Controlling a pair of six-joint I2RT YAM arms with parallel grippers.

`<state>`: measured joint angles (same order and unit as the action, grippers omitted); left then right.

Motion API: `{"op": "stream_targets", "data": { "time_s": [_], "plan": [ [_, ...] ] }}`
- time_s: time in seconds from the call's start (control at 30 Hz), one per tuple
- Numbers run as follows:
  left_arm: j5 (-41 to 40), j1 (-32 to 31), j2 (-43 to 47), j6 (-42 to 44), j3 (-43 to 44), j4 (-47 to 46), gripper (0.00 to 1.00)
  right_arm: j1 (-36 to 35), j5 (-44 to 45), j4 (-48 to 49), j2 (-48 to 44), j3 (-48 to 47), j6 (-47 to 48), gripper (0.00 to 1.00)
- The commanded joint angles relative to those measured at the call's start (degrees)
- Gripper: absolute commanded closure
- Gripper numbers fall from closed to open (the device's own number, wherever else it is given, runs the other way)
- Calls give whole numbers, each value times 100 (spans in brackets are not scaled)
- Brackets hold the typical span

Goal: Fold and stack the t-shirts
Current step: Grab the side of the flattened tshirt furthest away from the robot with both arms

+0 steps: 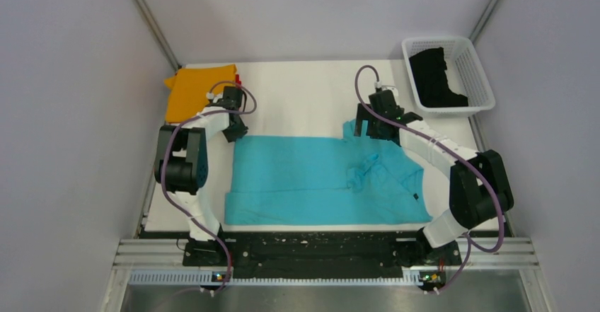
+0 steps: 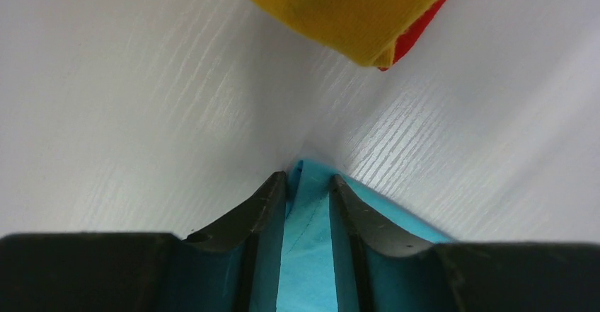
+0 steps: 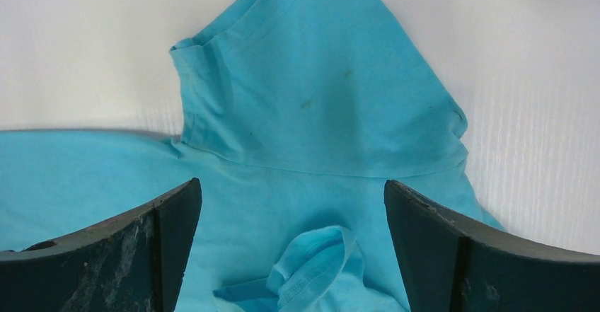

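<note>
The turquoise t-shirt (image 1: 304,181) lies spread flat across the middle of the table. My left gripper (image 1: 235,131) is down at its far left corner. In the left wrist view the left gripper (image 2: 309,177) has its jaws narrowed to a small gap, with the corner of the turquoise t-shirt (image 2: 311,255) lying between them. My right gripper (image 1: 364,124) hovers wide open over the far right sleeve (image 3: 311,114), holding nothing, and a bunched fold (image 3: 311,262) sits nearer the front than its fingers. The folded orange t-shirt (image 1: 192,89) rests on the red t-shirt (image 2: 421,32) at the back left. The black t-shirt (image 1: 435,78) lies in the basket.
A white mesh basket (image 1: 477,71) stands at the back right corner. Grey walls close in both sides of the table. The orange and red pile (image 2: 339,8) lies just beyond the left gripper. Bare white table shows between the turquoise shirt and the far edge.
</note>
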<state>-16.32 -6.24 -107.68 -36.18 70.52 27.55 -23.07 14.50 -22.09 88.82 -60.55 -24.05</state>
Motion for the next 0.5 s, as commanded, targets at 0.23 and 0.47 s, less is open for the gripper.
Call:
{"op": "stream_targets", "data": {
  "time_s": [0.23,0.47],
  "plan": [
    [44,9,-64,-49,3,66,83,41,-78,227,-36,-122,15,2],
    [157,13,-84,235,130,38,100,50,-19,326,474,-711,331,3]
  ]
}}
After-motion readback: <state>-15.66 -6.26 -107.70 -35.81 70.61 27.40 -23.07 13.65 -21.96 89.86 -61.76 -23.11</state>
